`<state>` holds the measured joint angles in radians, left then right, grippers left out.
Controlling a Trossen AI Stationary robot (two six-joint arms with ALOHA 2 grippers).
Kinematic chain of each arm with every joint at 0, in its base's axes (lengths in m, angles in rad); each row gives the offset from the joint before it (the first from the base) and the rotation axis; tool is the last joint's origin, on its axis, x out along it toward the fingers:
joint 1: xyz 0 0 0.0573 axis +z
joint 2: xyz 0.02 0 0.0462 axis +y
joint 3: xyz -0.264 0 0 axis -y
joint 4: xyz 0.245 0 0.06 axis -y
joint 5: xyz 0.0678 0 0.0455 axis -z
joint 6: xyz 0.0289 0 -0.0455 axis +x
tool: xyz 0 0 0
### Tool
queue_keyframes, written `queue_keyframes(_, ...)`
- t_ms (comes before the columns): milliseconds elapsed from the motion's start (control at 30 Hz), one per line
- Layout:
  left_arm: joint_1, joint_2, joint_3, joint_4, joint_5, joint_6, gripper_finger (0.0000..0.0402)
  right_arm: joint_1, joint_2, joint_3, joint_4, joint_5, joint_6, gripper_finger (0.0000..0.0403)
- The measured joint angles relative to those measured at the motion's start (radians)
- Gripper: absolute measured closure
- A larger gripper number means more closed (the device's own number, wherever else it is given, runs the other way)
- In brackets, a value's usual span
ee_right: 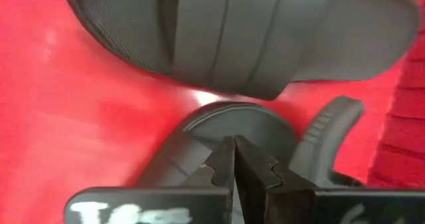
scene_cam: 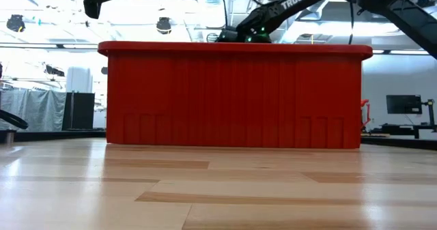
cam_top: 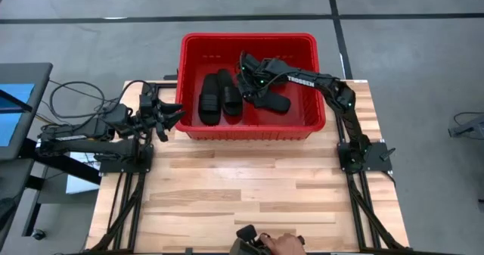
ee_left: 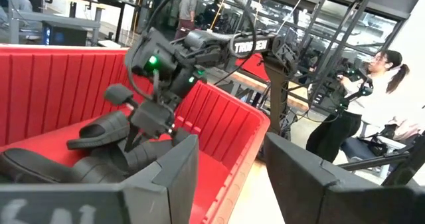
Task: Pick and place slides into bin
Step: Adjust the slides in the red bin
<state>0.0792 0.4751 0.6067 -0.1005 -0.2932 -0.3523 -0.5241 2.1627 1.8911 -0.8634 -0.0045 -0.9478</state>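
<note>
Late stage of the placing task. The right end effector hangs low inside the red bin at the desk's far edge, fingers pressed together and empty, above black ribbed slides on the bin floor; the exact count is unclear. The left end effector waits, partly open, beside the bin's left wall. Judged next: lift the right arm clear.

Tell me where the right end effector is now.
In the high view, the right end effector reaches into the red bin, shut, over the slides in its right half, beside the pair of slides lying toward the left.
</note>
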Motion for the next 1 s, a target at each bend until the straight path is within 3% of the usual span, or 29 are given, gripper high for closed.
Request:
queue_keyframes(300,0.0,0.0,0.0,0.0,0.0,-0.006,0.0239,-0.01,0.028,-0.004,0.011,0.007,-0.037,0.0403)
queue_keyframes(633,0.0,0.0,0.0,0.0,-0.001,-0.018,0.0239,-0.012,0.136,0.001,-0.005,0.13,-0.074,0.0403)
queue_keyframes(1000,0.0,0.0,0.0,0.0,0.0,-0.02,0.0239,0.019,0.141,0.092,-0.223,0.212,-0.02,0.0403)
